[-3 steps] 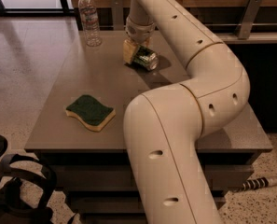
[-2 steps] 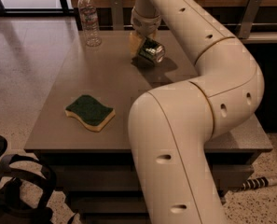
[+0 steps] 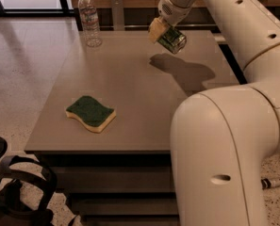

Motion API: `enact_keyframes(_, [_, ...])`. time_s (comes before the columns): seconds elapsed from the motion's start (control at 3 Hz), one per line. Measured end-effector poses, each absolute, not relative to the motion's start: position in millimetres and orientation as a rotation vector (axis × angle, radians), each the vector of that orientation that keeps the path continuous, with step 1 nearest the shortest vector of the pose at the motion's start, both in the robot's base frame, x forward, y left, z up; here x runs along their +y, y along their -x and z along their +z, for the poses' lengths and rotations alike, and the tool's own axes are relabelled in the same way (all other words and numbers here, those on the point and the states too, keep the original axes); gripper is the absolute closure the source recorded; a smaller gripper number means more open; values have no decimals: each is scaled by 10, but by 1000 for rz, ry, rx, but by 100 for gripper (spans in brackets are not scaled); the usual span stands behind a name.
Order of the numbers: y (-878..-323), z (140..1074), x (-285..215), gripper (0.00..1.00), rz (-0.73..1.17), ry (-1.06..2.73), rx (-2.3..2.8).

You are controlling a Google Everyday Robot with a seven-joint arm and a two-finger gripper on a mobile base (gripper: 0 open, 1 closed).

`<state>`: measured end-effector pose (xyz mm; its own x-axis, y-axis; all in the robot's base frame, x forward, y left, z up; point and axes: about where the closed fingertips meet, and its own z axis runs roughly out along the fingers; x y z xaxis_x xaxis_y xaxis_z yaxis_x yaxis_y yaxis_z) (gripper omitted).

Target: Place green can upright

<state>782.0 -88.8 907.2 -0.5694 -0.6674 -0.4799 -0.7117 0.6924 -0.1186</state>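
Pincer (image 3: 165,32) clamped on green can (image 3: 174,40), tilted, aloft near counter (image 3: 130,79) far edge, toward right corner | step: apparently mid-reorientation | next: bring can vertical, lower flat end down, release.

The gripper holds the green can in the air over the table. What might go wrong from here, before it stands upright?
1. The green can hangs tilted in the gripper, above the table. Released like this, it would probably fall on its side and roll.
2. It is over the far part of the table, so a rolling can might go off the back edge.
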Motion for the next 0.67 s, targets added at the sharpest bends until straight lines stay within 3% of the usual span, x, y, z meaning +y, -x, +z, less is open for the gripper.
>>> enact_keyframes(0.67, [-7852,9390,-1366,100,360,1113,1977])
